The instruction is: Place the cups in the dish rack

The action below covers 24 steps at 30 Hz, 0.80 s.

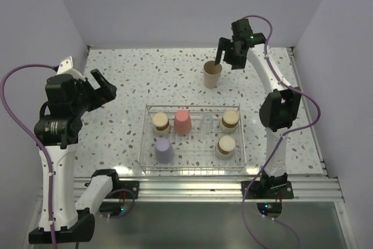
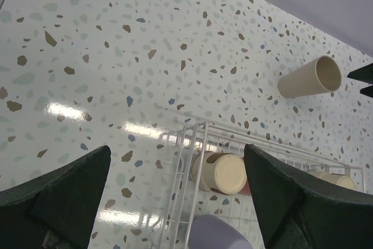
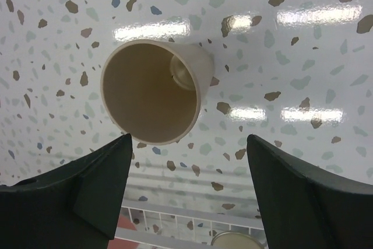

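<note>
Six in, one left
The beige cup (image 1: 212,74) stands on the surface beyond the dish rack (image 1: 192,171); my right claw (image 1: 227,58) hangs open just above it, left claw (image 1: 103,86) open and empty.

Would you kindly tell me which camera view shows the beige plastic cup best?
The right wrist view: the beige plastic cup looms large, its inside visible. The top external view shows it small, upright; the left wrist view, small, off to one side.

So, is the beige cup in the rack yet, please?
Out: the beige cup stands mouth-up on the table, beyond the dish rack.
</note>
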### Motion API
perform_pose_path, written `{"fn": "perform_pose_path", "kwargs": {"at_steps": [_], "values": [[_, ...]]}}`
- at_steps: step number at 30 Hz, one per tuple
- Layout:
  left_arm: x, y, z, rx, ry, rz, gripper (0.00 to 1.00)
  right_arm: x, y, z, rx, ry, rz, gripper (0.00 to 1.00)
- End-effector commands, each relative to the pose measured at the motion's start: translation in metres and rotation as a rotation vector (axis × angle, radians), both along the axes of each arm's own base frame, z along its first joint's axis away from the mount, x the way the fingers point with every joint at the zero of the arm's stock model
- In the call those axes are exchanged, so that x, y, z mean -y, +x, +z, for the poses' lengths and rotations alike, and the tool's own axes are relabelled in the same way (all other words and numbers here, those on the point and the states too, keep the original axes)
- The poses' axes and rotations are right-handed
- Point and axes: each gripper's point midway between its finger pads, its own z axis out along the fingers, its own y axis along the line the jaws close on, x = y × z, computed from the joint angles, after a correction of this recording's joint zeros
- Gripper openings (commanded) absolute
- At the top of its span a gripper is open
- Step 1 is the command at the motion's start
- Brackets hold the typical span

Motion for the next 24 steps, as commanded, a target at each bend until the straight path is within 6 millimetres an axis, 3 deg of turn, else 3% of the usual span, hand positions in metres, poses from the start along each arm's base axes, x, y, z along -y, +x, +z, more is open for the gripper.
{"fn": "perform_pose_path", "kwargs": {"at_steps": [1, 12, 24], "values": [[-0.005, 0.005, 0.012, 0.045, 0.040, 0.004, 0.99, 0.003, 0.006, -0.007, 0.011, -0.007, -0.033, 0.81], [-0.005, 0.016, 0.012, 0.035, 0.041, 0.005, 0.99, 0.004, 0.011, -0.038, -0.017, -0.020, -0.051, 0.50], [-0.001, 0.032, 0.006, 0.026, 0.014, -0.012, 0.98, 0.000, 0.021, -0.054, -0.030, -0.014, -0.058, 0.33]]}}
